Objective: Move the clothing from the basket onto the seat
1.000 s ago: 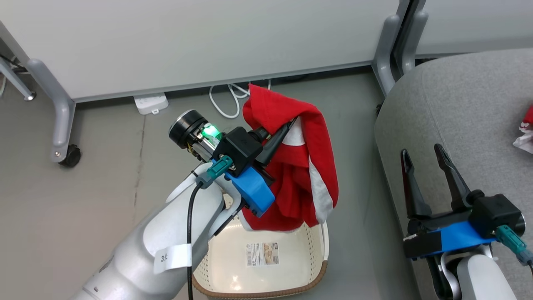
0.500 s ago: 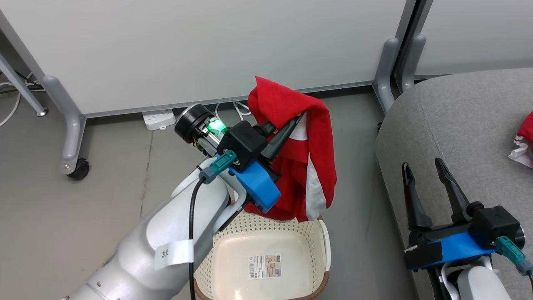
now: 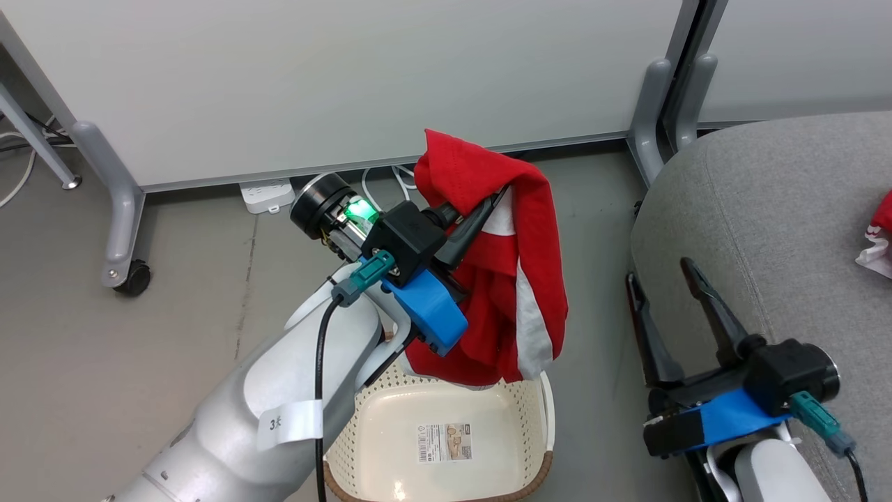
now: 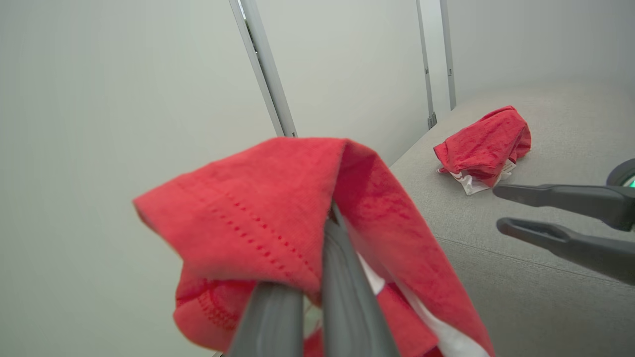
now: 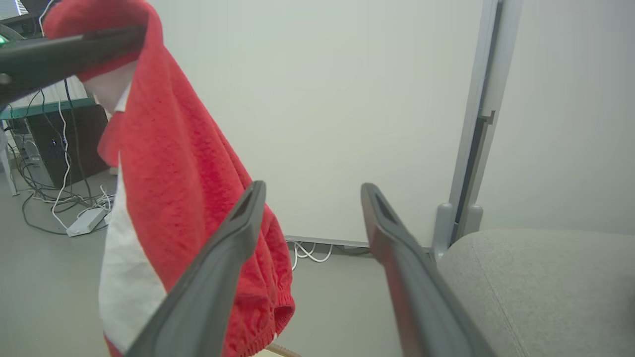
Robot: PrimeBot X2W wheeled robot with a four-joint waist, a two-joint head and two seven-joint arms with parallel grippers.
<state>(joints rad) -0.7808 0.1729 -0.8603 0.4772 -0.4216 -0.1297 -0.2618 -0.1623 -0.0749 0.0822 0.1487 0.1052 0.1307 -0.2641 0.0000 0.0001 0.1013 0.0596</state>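
laundry update: red garment (image 3: pixel 533 230) hangs just above the basket (image 3: pixel 390 446), pinched tight in the left fingers (image 3: pixel 474 224). right fingers (image 3: pixel 711 303) are spread wide, holding nothing, off to the basket's right. looks like the carry step to me. next the right fingers need to come in and close on it, then the left let go, before it goes to the sofa (image 3: pixel 766 209) where the other red piece (image 4: pixel 483 146) lies.

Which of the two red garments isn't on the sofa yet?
The garment pinched in the shut left claw, hanging over the basket. The other garment lies crumpled on the sofa.
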